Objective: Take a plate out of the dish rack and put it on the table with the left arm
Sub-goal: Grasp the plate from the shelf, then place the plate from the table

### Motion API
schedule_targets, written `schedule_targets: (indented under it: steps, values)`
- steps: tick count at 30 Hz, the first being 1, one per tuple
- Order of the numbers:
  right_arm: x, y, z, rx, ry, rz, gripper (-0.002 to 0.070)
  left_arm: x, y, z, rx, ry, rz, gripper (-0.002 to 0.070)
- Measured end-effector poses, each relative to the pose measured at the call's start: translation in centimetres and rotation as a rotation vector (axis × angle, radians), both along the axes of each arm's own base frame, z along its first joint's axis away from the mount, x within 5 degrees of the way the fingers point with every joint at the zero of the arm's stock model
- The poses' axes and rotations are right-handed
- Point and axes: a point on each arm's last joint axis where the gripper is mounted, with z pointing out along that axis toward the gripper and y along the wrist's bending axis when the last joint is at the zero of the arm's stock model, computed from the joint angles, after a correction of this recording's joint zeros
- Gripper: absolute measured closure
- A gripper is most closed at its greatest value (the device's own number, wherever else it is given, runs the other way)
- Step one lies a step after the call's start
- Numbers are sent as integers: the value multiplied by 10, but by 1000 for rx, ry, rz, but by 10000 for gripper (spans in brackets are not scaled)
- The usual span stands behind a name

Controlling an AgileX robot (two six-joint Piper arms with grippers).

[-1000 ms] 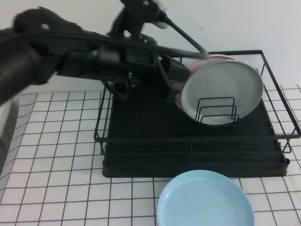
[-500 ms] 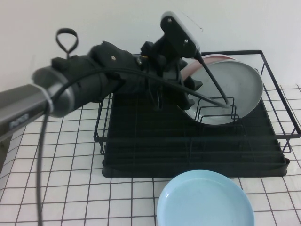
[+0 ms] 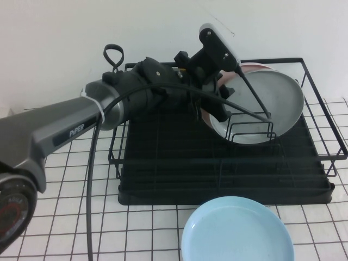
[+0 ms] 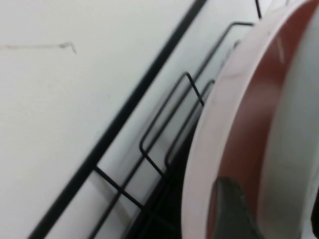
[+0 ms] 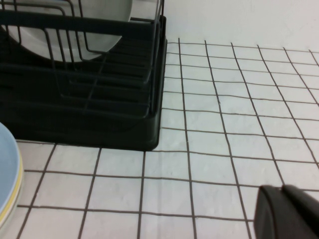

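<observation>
The pale grey plate [image 3: 263,103] stands upright in the dish rack [image 3: 217,174], leaning on a pink plate [image 3: 254,67] behind it. My left gripper [image 3: 216,109] is at the plates' left edge. In the left wrist view my left gripper [image 4: 271,191] is open: one finger [image 4: 232,211] sits between the pink plate [image 4: 209,129] and the grey plate [image 4: 294,124], the other on the grey plate's front side. My right gripper [image 5: 286,211] is shut and empty low over the table [image 5: 224,124], out of the high view.
A light blue plate [image 3: 236,231] lies on the table [image 3: 65,179] just in front of the rack; its edge shows in the right wrist view [image 5: 7,159]. The rack's raised wire frame [image 3: 321,103] surrounds the plates. A white wall stands close behind.
My left arm has swung and turned its wrist, bringing the gripper in at the left edge of the plates. The plates have not moved.
</observation>
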Motion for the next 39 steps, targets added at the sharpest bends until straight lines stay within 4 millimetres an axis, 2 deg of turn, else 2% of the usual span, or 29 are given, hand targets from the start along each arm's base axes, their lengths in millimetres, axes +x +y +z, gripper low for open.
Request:
schedule_targets:
  steps: [4,7,15,21,25,29,35,39]
  values:
    - [0,0,0,0,0,0,680,4,-3,2,-12,-16,9,364]
    - [0,0,0,0,0,0,680,7,-4,1,-9,-20,9,402]
    - [0,0,0,0,0,0,680,10,-6,-9,66,-69,-31,624]
    - [0,0,0,0,0,0,680,8,-6,-1,53,-83,-31,640]
    - [0,0,0,0,0,0,680,-4,-8,26,29,-132,-46,641]
    - [0,0,0,0,0,0,680,-22,-1,73,-67,-167,-33,641]
    - [0,0,0,0,0,0,680,-68,14,137,-241,-47,-103,645]
    - [0,0,0,0,0,0,680,-101,28,162,-248,91,-142,645]
